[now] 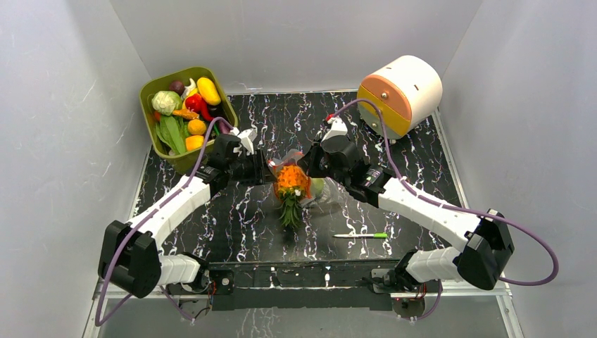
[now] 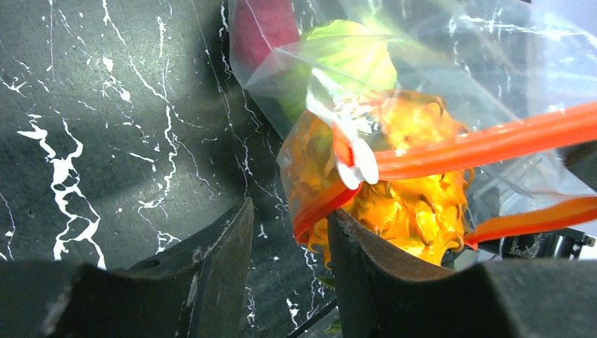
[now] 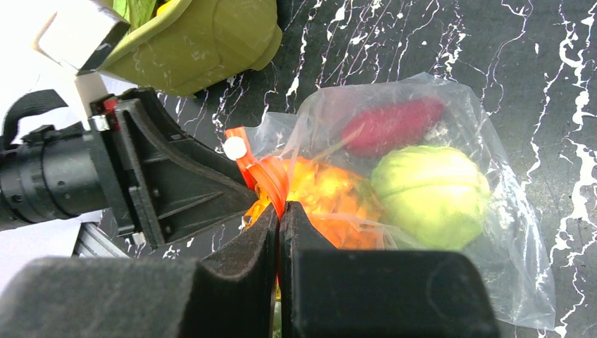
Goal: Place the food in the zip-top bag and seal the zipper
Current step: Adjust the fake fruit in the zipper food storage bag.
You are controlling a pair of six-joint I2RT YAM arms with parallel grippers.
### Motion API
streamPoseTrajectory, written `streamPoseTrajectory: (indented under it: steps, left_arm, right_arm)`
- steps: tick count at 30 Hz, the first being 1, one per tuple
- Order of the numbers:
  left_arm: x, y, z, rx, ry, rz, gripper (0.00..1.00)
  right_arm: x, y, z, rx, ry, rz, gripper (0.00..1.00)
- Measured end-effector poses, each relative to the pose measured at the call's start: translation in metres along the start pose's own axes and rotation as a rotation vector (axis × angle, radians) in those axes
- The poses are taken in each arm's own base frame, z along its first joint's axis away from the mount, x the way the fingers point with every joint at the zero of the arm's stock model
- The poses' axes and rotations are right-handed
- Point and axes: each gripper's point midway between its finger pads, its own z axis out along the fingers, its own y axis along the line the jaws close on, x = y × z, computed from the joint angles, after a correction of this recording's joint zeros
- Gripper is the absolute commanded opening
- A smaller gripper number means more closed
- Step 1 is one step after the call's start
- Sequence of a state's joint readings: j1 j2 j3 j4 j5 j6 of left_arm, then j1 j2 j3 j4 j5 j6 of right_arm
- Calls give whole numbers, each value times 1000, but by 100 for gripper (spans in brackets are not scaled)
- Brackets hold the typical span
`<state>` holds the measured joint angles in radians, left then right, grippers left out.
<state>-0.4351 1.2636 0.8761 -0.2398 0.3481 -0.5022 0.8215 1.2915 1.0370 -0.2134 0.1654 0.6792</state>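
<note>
**A:** From our left, what do we have?

**B:** The olive bin [image 1: 158,95], heaped with glossy toy vegetables. Next comes the left gripper [image 2: 290,225]. Its jaws stand partly apart at the end of the zipper [image 2: 479,144], with the red strip lying against one finger and nothing pinched that we can see.

**A:** And the zip-top bag [image 3: 493,232]?

**B:** It lies mid-table, between our two grippers, on the black marbled table [image 1: 422,162]. Inside are a knobbly orange pineapple [image 3: 331,197], a smooth green cabbage [image 3: 429,193] and a dull red piece [image 3: 394,125]. (The top view shows the pineapple's leafy crown poking out of the mouth.)

**A:** How will it handle?

**B:** We judge the film thin, crinkly and slippery. It is light but lopsided with its load, and it will slump wherever we don't support it. The zipper is the one stiff ridge, so we'd hold there, near the white tab [image 2: 362,165].

**A:** The right side?

**B:** The right gripper [image 3: 280,211] is clamped tight on that strip. Beyond it lies a thin green pen [image 1: 361,235].
</note>
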Motion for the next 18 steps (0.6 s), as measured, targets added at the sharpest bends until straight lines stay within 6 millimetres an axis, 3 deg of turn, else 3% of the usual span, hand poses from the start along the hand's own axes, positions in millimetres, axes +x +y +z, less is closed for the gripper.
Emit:
streamPoseTrajectory:
  steps: [5,12,18]
  left_arm:
    - [-1,3,11,8,0,3,33]
    - [-13,-8,14,65,-49,24,31]
    - [-11,-11,18,102,-58,11,31]
  right_arm:
    - [-1,-1,0,-1,1,3,0]
    - [-1,-1,0,-3,2,6,0]
    - [-1,-1,0,-3,3,8,0]
